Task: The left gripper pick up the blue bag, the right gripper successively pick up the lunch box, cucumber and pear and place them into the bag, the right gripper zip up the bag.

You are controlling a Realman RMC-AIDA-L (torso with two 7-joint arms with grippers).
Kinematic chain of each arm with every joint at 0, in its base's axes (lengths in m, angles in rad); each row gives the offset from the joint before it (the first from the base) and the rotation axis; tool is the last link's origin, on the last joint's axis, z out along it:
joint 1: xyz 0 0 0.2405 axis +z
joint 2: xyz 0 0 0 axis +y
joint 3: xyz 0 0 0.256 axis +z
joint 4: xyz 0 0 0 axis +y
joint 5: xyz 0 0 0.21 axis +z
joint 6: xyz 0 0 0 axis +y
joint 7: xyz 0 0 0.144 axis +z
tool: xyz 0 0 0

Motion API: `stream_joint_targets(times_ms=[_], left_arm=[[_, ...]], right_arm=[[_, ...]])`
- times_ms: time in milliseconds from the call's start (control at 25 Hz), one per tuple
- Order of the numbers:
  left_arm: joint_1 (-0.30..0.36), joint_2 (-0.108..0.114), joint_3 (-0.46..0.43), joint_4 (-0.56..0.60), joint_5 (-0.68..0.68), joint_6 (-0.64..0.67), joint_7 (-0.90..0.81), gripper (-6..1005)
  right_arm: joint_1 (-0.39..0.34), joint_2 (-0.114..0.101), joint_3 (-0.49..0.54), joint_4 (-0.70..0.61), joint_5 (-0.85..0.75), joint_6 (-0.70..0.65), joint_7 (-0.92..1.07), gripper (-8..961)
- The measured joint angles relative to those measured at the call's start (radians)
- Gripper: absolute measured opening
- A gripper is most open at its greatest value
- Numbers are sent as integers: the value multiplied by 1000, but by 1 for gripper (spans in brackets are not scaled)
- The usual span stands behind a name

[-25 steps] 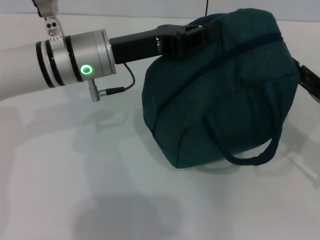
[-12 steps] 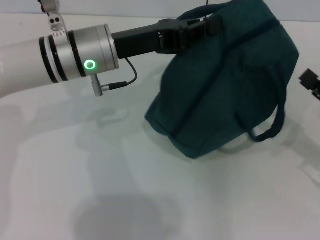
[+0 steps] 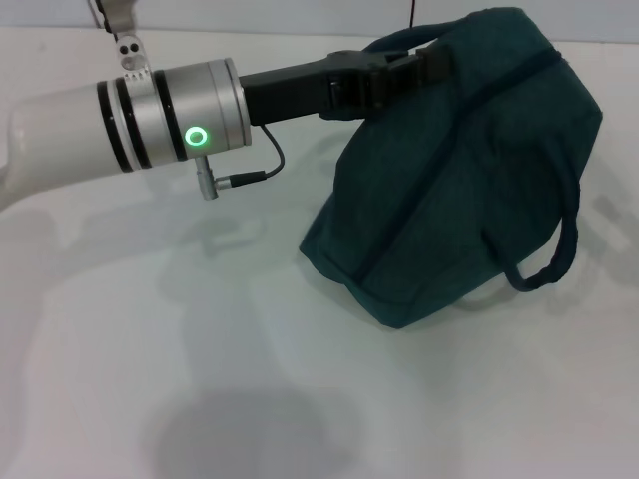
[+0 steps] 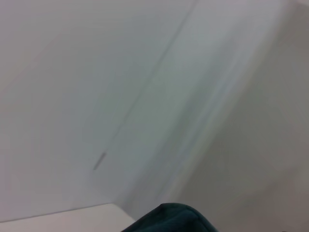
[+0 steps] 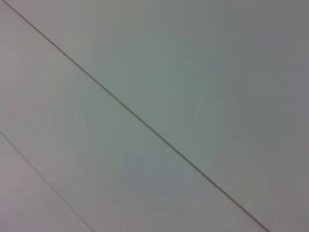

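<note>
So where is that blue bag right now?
In the head view the blue bag hangs tilted on the right side, its top handle held by the left claw, its lower corner on or near the white table.

The blue bag (image 3: 459, 170) hides its contents — and the left pincer's (image 3: 424, 62) fingertips.

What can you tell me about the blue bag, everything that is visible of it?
The blue bag is a dark teal tote of soft, fabric-like material, bulging as if full. A dark seam line runs diagonally across its side, and one loop handle hangs down on the robot's right. The left claw grips it at the top, near the other handle, so it hangs tilted, with its lower corner at or just above the white table. The left wrist view shows only a small edge of it.
</note>
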Motion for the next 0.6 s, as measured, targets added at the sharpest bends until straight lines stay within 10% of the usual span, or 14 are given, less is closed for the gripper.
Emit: stream_joint_targets(times_ms=[600], left_arm=[[-13, 0, 65, -45, -71, -147, 81, 176]], right_arm=[[11, 0, 2, -1, 4, -3, -1, 706]])
